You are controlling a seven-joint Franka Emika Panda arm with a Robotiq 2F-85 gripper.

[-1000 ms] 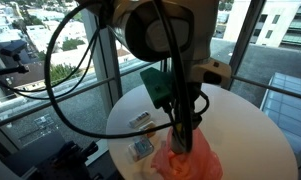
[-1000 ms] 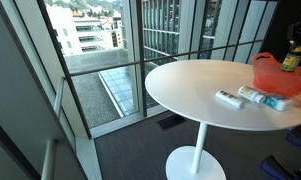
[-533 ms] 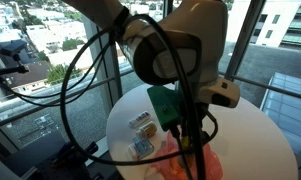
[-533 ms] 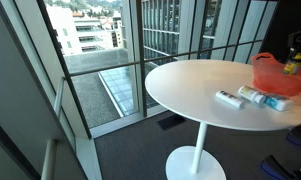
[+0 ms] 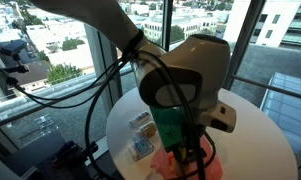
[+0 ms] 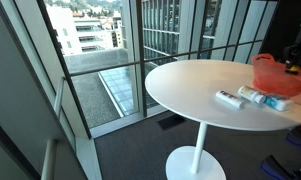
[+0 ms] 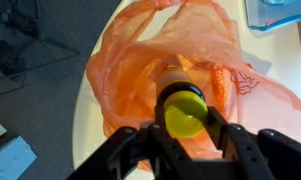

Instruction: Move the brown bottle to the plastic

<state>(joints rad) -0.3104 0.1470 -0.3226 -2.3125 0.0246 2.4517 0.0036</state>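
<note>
Wrist view, item one: brown bottle with a yellow cap point(image 7: 184, 111), standing upright and seen from straight above, its brown shoulder showing just past the cap. It sits in the middle of item two, a crumpled orange translucent plastic bag point(image 7: 125, 70), whose folds rise around it on every side.

Item three: black two-fingered gripper point(image 7: 185, 132), coming in from the lower edge. Its fingers point(image 7: 138, 146) flank the cap on either side and are clenched on it (as far as I can see from here, no gap is left).

Item four: round white table point(image 6: 195, 90) on a single pedestal, beside floor-to-ceiling windows. The bag lies on it near the rim, as shown in both exterior views point(image 6: 273, 72) point(image 5: 175, 162).

Item five: white tube point(image 6: 228, 98), lying flat on the tabletop near the bag but apart from it.

Item six: blue-and-clear bottle point(image 6: 266, 98), lying between the tube and the bag; its corner appears in the wrist view point(image 7: 278, 12).

Item seven: robot arm point(image 5: 180, 85), large in an exterior view and draped with black cables, reaching down over the bag.
</note>
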